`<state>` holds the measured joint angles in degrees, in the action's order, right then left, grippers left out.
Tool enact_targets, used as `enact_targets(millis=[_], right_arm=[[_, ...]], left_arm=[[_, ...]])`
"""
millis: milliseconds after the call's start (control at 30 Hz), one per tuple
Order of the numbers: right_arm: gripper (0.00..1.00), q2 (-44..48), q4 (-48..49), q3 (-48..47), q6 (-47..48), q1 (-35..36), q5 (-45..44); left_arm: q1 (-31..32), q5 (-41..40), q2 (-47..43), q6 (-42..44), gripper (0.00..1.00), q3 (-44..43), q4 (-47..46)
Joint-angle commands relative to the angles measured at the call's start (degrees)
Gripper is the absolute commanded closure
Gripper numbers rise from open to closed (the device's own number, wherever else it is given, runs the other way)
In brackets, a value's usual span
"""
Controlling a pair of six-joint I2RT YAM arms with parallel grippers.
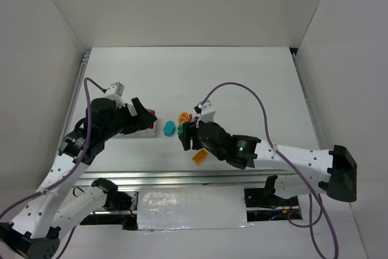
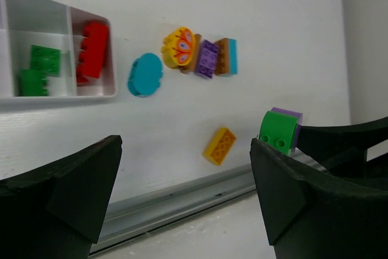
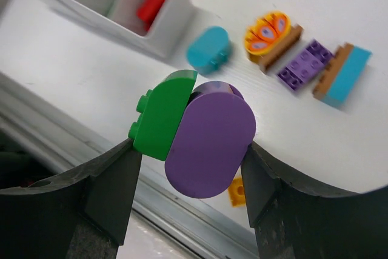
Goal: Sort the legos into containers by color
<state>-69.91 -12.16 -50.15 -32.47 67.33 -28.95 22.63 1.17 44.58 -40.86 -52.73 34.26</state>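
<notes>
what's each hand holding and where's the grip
Right hand pinches a green brick and purple oval brick together by their outer faces; left hand holds nothing.

The white tray (image 2: 60, 96) runs off the left edge, perhaps hiding compartments.

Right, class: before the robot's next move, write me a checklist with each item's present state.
1. Hold by right claw: ok, shut on green brick and purple oval.
2. One colour held: not ok, two.
3. Spare left claw open: ok.
4. Room in tray section with green bricks: ok.
5. Purple section assigned: cannot tell, tray partly out of view.
</notes>
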Motion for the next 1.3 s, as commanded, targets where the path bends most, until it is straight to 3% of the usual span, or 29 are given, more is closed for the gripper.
enact_targets(millis=[0,133,333,767,933,1033,1067,1100,1167,1200,1267], right_arm=[[0.82,4.2,9.6,2.1,4.2,1.2,2.7],[0.82,4.1,10.2,0.7,5.2,1.9,3.5],[0.82,2.9,10.8,-1.5,6.6,3.4,2.6],[0.81,0.8,10.6,-4.1,7.7,3.7,3.4],[0.8,1.7,12.0,-4.1,7.8,3.7,5.7],[0.8,1.7,12.0,-4.0,7.7,3.7,6.4],[0.79,1.4,12.0,-4.0,7.6,3.7,6.5],[0.79,1.0,12.0,-3.8,7.6,3.7,6.8],[0.74,0.4,12.0,-3.7,7.0,3.7,7.1],[0.67,0.0,12.0,-3.6,6.7,3.7,7.2],[0.05,-0.1,12.9,-3.0,5.5,3.7,7.8]], left_arm=[[0.3,9.5,0.6,-3.5,0.0,1.0,-6.7],[0.4,18.1,2.0,-6.2,0.0,2.7,-11.6],[1.3,23.3,3.2,-8.8,0.0,4.9,-17.4],[8.5,21.9,5.3,-10.9,0.03,7.5,-22.5],[8.8,21.7,6.2,-10.6,0.15,8.3,-23.4],[9.0,21.6,6.5,-10.5,0.36,8.6,-23.9],[9.1,21.5,6.5,-10.2,0.54,8.5,-23.8],[9.2,21.2,6.3,-9.9,0.62,8.3,-23.5],[9.2,20.9,6.1,-9.1,0.82,7.6,-23.0],[9.2,20.8,6.0,-8.8,0.89,7.4,-22.3],[9.3,20.5,5.6,-6.4,1.0,6.1,-21.3]])
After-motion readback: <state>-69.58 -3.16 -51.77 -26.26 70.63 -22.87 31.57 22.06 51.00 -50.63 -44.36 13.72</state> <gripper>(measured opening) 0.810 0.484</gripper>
